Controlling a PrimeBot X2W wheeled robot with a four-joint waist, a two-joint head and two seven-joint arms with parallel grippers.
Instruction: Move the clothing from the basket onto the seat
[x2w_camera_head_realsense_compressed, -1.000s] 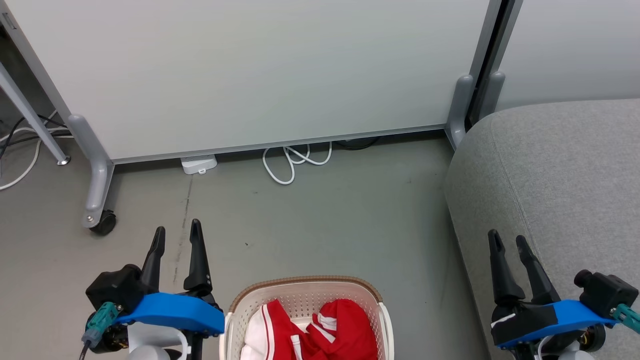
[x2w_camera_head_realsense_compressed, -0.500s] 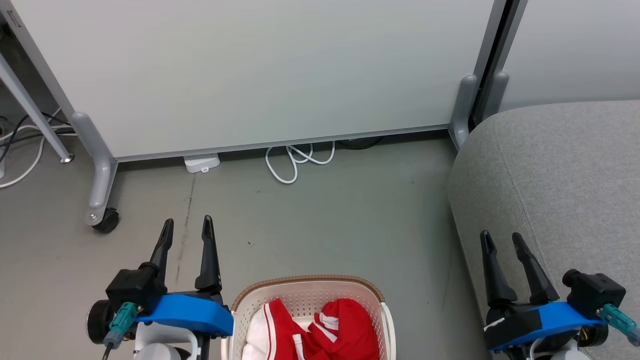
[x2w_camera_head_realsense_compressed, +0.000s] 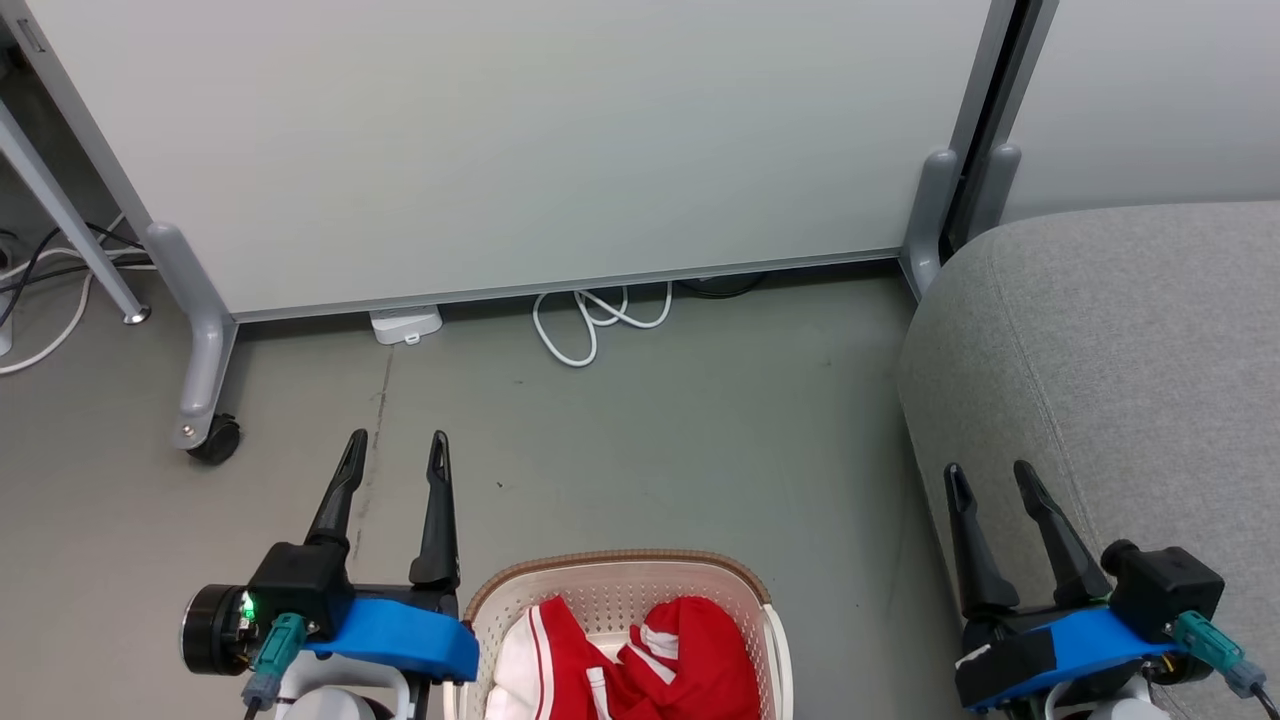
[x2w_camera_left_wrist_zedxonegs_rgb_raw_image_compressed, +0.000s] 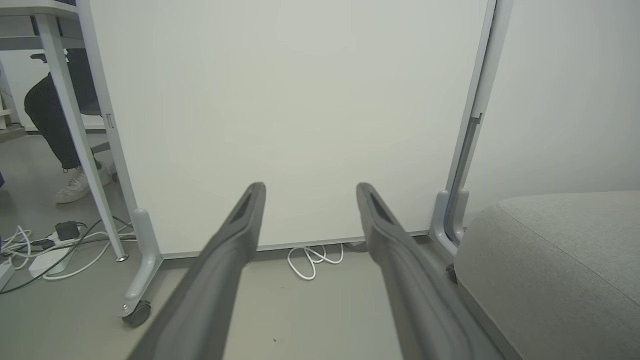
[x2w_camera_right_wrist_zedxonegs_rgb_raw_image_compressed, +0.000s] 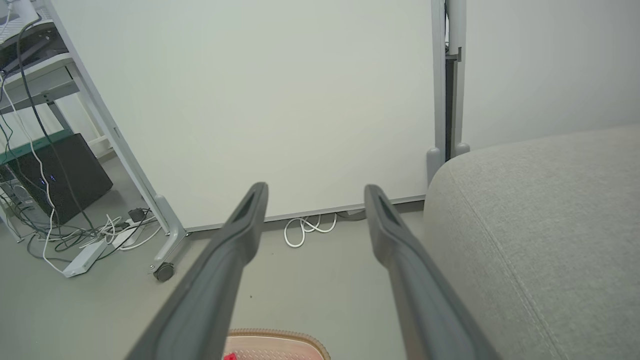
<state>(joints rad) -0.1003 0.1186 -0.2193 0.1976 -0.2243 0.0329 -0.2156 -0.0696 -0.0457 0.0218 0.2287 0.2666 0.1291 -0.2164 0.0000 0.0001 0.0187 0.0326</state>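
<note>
The clothing (x2w_camera_head_realsense_compressed: 640, 660) is lying in the basket (x2w_camera_head_realsense_compressed: 610, 560) on the floor (x2w_camera_head_realsense_compressed: 650, 450), just right of the left gripper (x2w_camera_head_realsense_compressed: 398, 440); the right gripper (x2w_camera_head_realsense_compressed: 988, 470), by the seat (x2w_camera_head_realsense_compressed: 1120, 350), is sitting farther off; both are gaping, empty.

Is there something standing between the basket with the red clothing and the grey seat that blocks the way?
Nothing visible does. Between the basket, which holds the clothing, and the seat on the robot's right there is bare floor. The white cable lies farther back, under the panel.
</note>
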